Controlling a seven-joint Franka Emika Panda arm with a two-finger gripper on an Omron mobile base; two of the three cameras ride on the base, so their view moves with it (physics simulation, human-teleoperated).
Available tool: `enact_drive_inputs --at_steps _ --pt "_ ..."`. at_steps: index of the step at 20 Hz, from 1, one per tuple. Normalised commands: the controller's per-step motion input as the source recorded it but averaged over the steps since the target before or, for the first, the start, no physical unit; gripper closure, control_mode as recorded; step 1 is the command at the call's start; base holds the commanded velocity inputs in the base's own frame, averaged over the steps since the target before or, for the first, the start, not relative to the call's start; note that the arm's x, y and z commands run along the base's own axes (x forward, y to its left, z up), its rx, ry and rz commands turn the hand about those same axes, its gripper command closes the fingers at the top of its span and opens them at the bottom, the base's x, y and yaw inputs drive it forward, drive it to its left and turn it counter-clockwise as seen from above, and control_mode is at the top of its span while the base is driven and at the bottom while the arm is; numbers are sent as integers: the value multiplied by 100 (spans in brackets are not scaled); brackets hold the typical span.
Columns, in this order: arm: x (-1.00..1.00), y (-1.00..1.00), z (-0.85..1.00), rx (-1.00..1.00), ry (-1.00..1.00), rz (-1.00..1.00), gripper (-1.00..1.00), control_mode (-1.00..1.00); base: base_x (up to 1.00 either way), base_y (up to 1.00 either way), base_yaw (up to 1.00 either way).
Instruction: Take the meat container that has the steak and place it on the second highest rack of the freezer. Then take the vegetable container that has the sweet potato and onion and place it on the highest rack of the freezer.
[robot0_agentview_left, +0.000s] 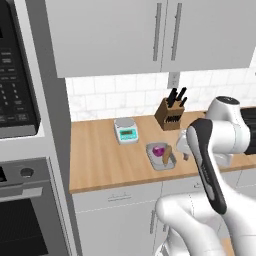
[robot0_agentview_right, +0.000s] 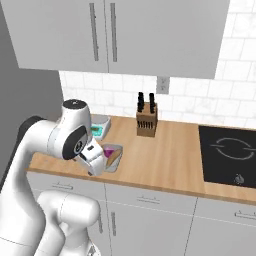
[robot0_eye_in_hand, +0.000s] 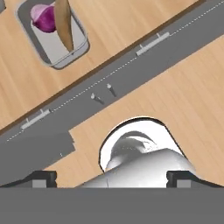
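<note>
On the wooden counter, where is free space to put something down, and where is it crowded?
Bare wood lies between the knife block and the black cooktop, and left of the scale toward the oven column. It is crowded around the grey tray with the onion and sweet potato, near the gripper.

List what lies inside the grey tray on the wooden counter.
The shallow grey metal tray holds a round purple onion and a tan oblong sweet potato leaning across it. The potato covers part of the tray floor.
</note>
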Motion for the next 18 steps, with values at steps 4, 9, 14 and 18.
enact_drive_inputs --at_steps 4,9,14,18 --pt "100 0 -87 0 0 -15 -100 -100 0 0 0" --pt "93 0 -75 0 1 -13 -100 -100 0 0 0" --pt "69 1 -46 0 0 -14 -100 -100 0 0 0" --pt "91 0 -22 0 5 -14 -100 -100 0 0 0"
